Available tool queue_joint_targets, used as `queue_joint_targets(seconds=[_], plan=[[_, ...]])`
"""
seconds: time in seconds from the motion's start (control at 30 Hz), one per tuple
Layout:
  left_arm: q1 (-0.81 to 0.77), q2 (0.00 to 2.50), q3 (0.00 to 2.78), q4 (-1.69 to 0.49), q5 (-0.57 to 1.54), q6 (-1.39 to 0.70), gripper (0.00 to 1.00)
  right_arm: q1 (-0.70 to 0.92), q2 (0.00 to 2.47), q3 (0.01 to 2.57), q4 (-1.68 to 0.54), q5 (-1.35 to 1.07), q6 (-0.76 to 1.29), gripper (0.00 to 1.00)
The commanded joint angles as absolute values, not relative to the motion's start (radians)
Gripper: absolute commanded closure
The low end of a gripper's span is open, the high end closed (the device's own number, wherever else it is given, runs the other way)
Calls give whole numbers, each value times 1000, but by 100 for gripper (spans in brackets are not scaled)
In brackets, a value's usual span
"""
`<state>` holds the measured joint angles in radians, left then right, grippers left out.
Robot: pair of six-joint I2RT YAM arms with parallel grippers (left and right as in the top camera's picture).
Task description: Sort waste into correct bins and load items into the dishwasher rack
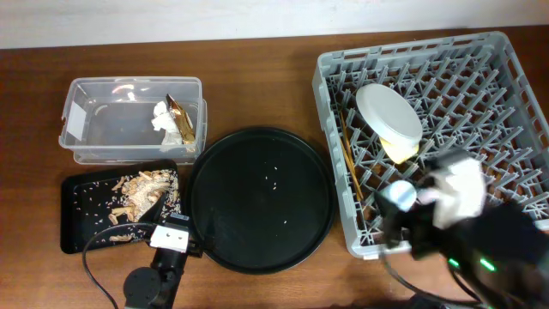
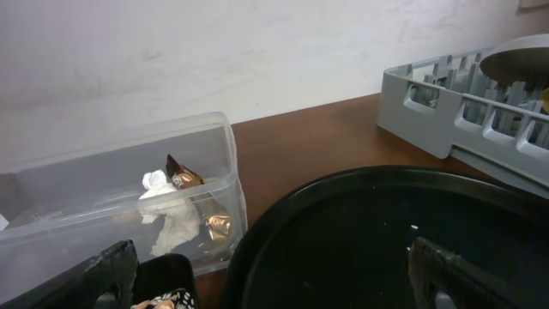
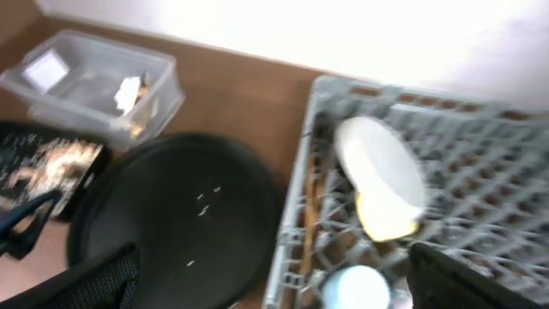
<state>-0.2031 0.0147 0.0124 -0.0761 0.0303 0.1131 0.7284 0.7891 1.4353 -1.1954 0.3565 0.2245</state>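
Note:
The grey dishwasher rack (image 1: 506,77) holds the pale grey plate (image 1: 389,110), the yellow bowl (image 1: 400,151) and the wooden chopsticks (image 1: 350,159). The right wrist view shows the plate (image 3: 377,163), the bowl (image 3: 386,215), the chopsticks (image 3: 309,206) and a light-blue cup (image 3: 358,286) in the rack (image 3: 480,146). The pink cup is hidden. The clear tub (image 1: 94,129) holds white tissue (image 1: 160,116) and the gold wrapper (image 1: 180,120). The flat black tray (image 1: 81,215) holds food scraps (image 1: 146,187). My left gripper (image 1: 174,213) (image 2: 270,257) is open and empty between the two trays. My right gripper (image 1: 403,215) (image 3: 274,257) is open over the rack's front left corner.
A large round black tray (image 1: 262,197) with a few crumbs lies between the bins and the rack. It fills the foreground of the left wrist view (image 2: 386,240), with the tub (image 2: 129,189) behind it and the rack's corner (image 2: 446,103) at the right.

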Motion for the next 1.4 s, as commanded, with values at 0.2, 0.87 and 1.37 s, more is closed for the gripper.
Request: queue_joint_targets(seconds=[0.2, 0.87, 1.37], plan=[[-198, 6, 9, -80, 38, 129, 1, 395, 473, 1188, -1056, 418, 217, 1], [-198, 6, 9, -80, 38, 129, 1, 25, 4, 153, -327, 2, 218, 1], [-198, 6, 9, -80, 38, 129, 1, 26, 6, 6, -78, 4, 218, 1]])
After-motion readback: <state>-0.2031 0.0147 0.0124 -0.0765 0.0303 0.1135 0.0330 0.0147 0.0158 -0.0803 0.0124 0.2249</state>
